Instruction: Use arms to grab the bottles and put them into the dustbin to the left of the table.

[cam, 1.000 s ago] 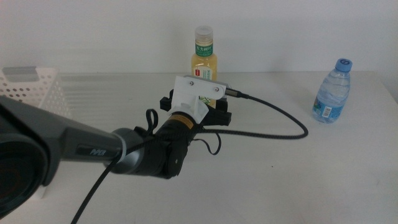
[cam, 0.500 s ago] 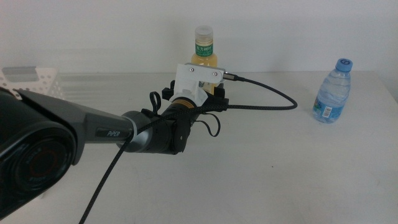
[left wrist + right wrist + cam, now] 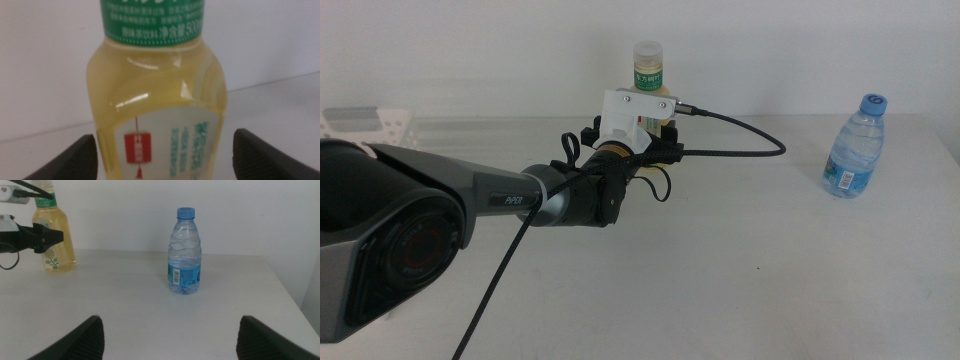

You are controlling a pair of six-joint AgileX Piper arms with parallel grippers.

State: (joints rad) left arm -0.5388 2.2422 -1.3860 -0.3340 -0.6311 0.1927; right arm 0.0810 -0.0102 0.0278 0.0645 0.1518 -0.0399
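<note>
The left gripper (image 3: 160, 155) has pushed forward in the last second, jaws wide and now flanking the upright yellow-drink bottle (image 3: 157, 115) at the table's (image 3: 770, 260) far edge, contact unclear, so closing looks next.

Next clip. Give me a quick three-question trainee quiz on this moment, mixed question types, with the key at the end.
1. True or false: the left gripper has its jaws shut on the yellow-drink bottle.
2. Which bottle stands alone, far from any gripper? A) the yellow-drink bottle B) the water bottle C) neither
3. Fill in: the dustbin shows at the table's ____ edge in the middle view.

Key
1. False: the jaws stand open on either side of the bottle, not touching it.
2. B. The right gripper waits open, well short of it.
3. Left, behind the left arm.
</note>
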